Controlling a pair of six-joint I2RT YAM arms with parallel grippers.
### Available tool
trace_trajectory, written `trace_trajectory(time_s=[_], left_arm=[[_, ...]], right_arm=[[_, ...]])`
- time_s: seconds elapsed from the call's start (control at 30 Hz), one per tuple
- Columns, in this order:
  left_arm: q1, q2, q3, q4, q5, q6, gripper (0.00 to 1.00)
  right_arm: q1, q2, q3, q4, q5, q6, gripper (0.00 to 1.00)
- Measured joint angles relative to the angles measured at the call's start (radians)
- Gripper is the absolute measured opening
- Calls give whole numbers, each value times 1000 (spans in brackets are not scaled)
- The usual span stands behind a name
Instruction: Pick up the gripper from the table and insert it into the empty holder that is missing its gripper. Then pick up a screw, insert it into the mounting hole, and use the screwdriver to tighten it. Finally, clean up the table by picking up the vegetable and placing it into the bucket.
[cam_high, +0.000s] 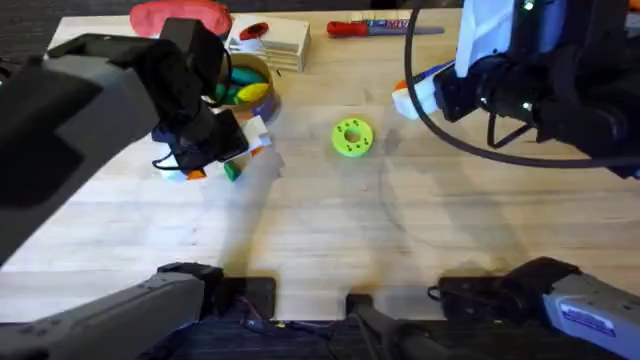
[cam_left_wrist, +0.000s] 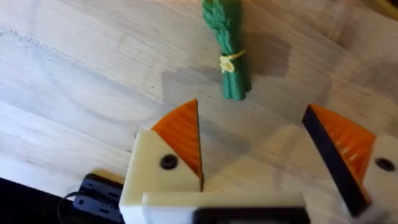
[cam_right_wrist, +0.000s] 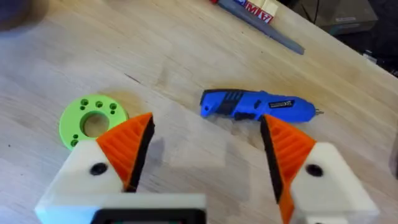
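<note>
The vegetable (cam_left_wrist: 229, 50), a small green bundle tied with a yellow band, lies on the wooden table just beyond my left gripper (cam_left_wrist: 252, 124). That gripper is open and holds nothing; from overhead it (cam_high: 222, 160) hovers over the vegetable (cam_high: 232, 172), close in front of the bucket (cam_high: 250, 88). My right gripper (cam_right_wrist: 207, 134) is open too, above the table at the back right (cam_high: 410, 95). The blue screwdriver (cam_right_wrist: 258, 106) lies on the wood just past its tips. All four white finger blocks carry orange ribbed tips. A loose gripper, an empty holder and a screw are out of view.
A lime-green disc with a hole (cam_high: 352, 137) rests mid-table, beside the right gripper's fingers (cam_right_wrist: 92, 118). A white box (cam_high: 272, 40), a red object (cam_high: 180, 15) and a red-handled screwdriver (cam_high: 365, 28) line the far edge. The bucket holds yellow and green toys.
</note>
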Motion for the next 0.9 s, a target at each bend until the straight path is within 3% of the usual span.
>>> trace_trajectory(time_s=[0.23,0.7,0.8,0.9], left_arm=[[100,123,0,109,9,-47,967],[139,211,-31,180,-3,-105,756],[139,212,-48,179,-2,-111,575],[139,212,-48,184,-4,-116,192]], right_arm=[[0,0,0,0,0,-1,992],[0,0,0,0,0,-89,992],[0,0,0,0,0,-96,992],[0,0,0,0,0,-100,992]])
